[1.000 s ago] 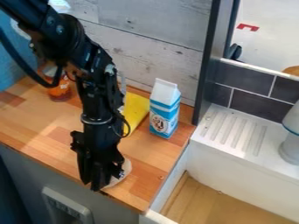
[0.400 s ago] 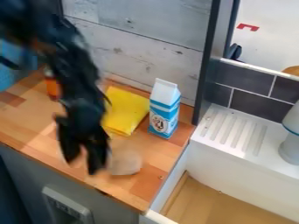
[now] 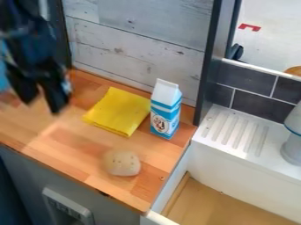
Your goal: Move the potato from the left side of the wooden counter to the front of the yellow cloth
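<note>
Counter (image 3: 70, 154): wooden, fills most of the left half. Pale plank wall behind it. White sink (image 3: 223, 156) with ribbed drainer adjoins on the right, lower basin in front. Grey and white vessel (image 3: 293, 147) at the sink's far right.

Arm (image 3: 26, 37): black, upper left, in from the top edge. Gripper (image 3: 40, 100) hangs over the counter's left part, pointing down, two fingers spread, nothing between them. Its height above the wood: cannot tell.

Cloth (image 3: 119, 110): yellow, lies flat towards the back. Carton (image 3: 165, 110): blue and white, upright just right of the cloth; whether they touch, cannot tell.

Lump (image 3: 122, 163): pale, rounded, dark specks on top, on bare wood in front of the cloth, near the counter's front edge. Well apart from the gripper.

Risks, my judgement. A low pass rightwards could snag the cloth and drag it against the carton; tall and narrow, that would tip easily, perhaps into the basin. An off-centre squeeze on the lump's curved side could make it skid, and the front edge leaves little margin before a fall. Descending too far would jam the fingertips into the wood.
</note>
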Motion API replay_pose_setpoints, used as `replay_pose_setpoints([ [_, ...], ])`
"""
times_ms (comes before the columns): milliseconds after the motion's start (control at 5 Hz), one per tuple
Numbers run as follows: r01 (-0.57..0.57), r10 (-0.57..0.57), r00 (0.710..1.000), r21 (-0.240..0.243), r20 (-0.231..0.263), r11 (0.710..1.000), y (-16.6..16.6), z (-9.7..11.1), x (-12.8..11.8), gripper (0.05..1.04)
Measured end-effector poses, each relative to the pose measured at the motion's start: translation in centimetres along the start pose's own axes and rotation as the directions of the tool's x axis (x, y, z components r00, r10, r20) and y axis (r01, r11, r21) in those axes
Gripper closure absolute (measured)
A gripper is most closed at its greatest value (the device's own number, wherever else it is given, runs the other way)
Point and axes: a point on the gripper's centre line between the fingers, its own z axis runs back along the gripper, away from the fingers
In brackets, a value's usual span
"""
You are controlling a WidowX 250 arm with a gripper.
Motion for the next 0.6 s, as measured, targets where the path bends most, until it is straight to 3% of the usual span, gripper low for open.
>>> replay_pose_setpoints([
  [200, -0.007, 0.008, 1.0, 0.046, -0.017, 0.999, 3.4, -0.2, 3.7, 0.083],
  [400, 0.054, -0.052, 0.998, 0.049, -0.038, 0.997, 5.4, -0.5, 7.0, 0.083],
  [600, 0.097, -0.092, 0.993, 0.07, -0.071, 0.993, 6.7, -1.0, 8.0, 0.083],
])
